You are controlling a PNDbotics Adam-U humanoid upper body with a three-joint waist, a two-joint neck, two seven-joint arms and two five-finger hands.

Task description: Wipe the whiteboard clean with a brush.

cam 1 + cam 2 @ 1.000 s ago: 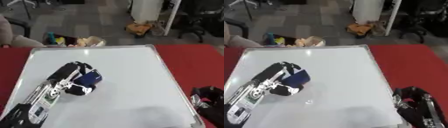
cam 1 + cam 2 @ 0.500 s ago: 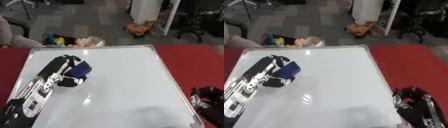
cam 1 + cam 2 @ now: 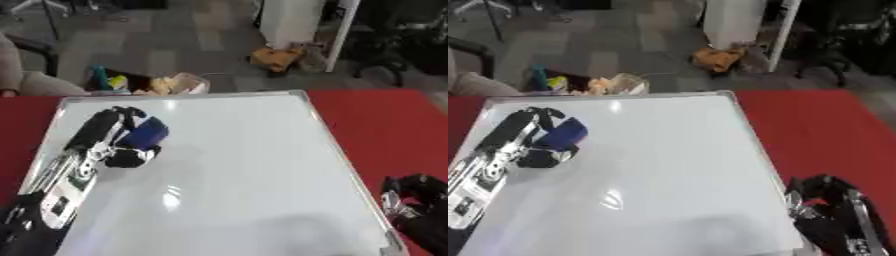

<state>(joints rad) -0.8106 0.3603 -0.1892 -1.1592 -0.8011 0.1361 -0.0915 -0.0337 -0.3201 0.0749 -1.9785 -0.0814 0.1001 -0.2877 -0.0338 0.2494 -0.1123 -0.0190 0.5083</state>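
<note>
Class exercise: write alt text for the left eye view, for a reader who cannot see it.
The robot's left hand holds a blue brush on the far left part of a whiteboard lying on a red table. Its right hand rests at the lower right corner.

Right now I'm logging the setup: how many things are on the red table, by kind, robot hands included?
Whiteboard: 1
Blue eraser brush: 1
Robot hands: 2, left hand curled round the brush, right hand at the lower right corner
Total: 4

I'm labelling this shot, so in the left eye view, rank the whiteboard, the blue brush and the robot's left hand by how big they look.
1. whiteboard, by far the largest.
2. left hand, curled round the brush.
3. blue brush, partly hidden by the hand, so its full size is unsure.
</note>
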